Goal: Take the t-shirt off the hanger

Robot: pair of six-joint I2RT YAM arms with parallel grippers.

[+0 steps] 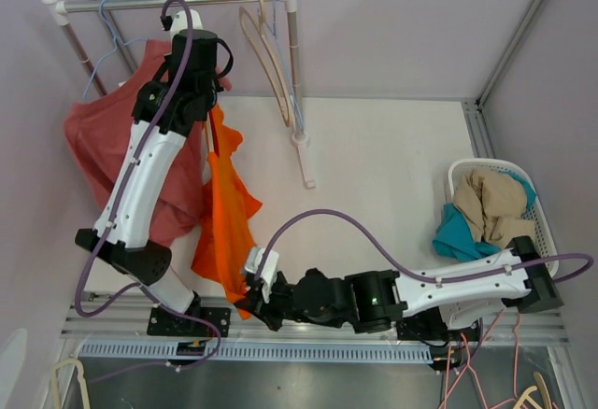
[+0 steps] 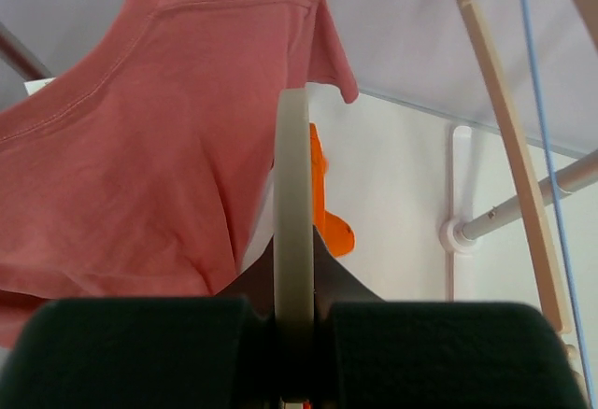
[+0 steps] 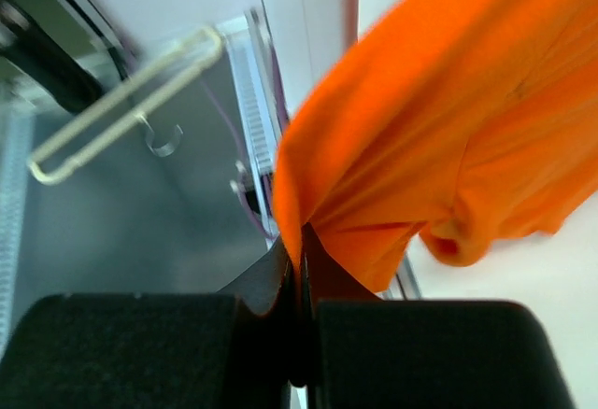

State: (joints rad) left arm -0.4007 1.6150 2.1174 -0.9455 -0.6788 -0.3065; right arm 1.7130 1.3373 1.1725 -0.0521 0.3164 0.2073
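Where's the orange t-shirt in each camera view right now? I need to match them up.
Top external: orange t-shirt hangs centre-left, lower edge at the right gripper.
Left wrist: small orange sliver right of centre.
Right wrist: fills the upper right, edge pinched in the jaws.
Shared landmark: the white tabletop.

Colours: t-shirt (image 1: 227, 218) lower centre is plain orange; shirt (image 1: 89, 143) upper left faded red, plain; hanger (image 2: 292, 194) cream; basket (image 1: 486, 162) at right white, holding teal cloth (image 1: 458, 238) and beige cloth (image 1: 491, 202); table (image 1: 374, 166) off-white; cables (image 1: 322, 211) purple.
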